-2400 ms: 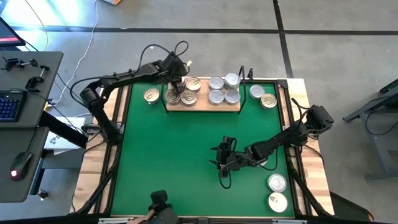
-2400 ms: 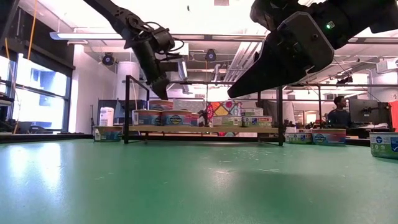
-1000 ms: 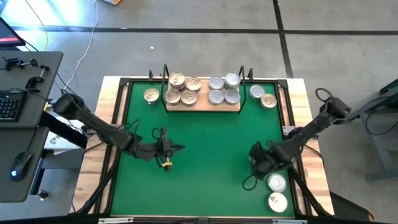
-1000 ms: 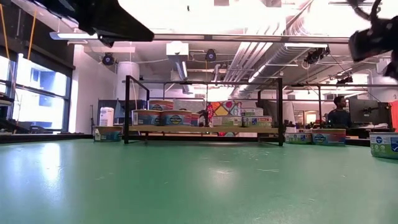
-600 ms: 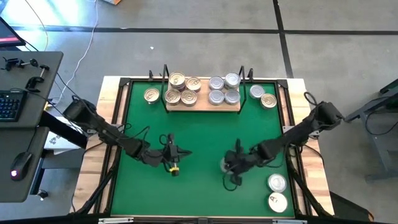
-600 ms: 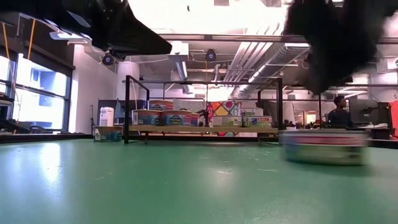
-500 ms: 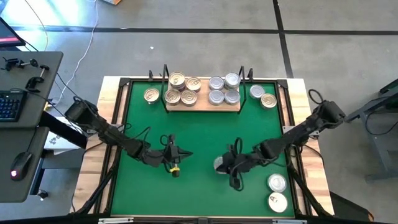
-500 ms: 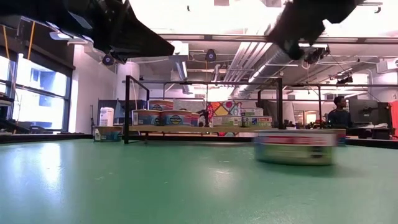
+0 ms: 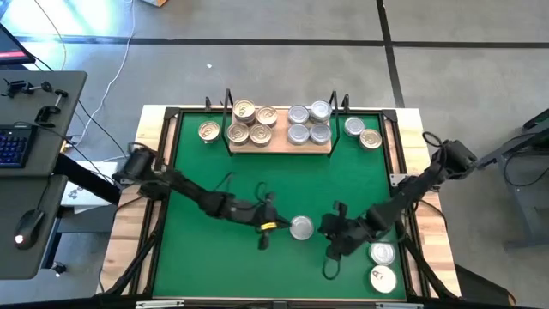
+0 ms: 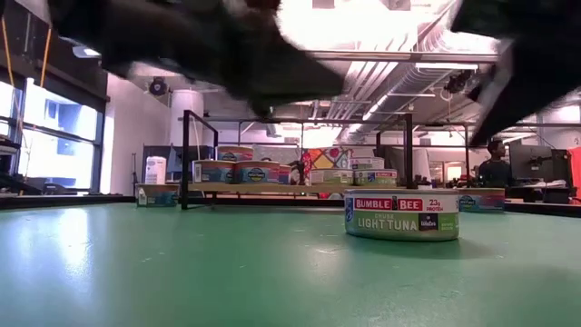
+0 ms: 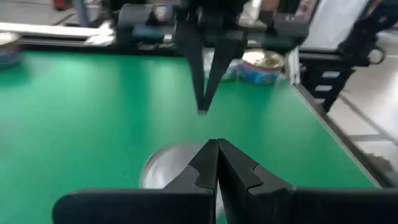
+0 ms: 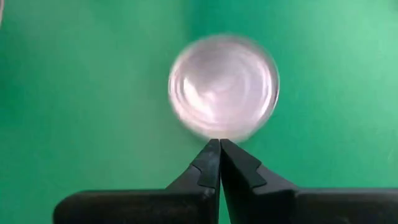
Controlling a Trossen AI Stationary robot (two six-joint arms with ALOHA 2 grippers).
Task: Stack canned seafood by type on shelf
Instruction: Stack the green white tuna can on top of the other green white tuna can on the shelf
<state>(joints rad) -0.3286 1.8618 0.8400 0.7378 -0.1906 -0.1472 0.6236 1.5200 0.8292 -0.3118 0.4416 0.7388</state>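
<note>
High view: a round, flat, silver-lidded metal tin (image 9: 302, 227) lies alone on the green-matted counter (image 9: 257, 172) between the two claws. The left claw (image 9: 276, 225), clenched and empty, sits just beside it; the right claw (image 9: 330, 228), also clenched and empty, sits near its other side. Beyond both claws stands the light wooden shelf (image 9: 280, 148) carrying gold- and silver-lidded tins.
</note>
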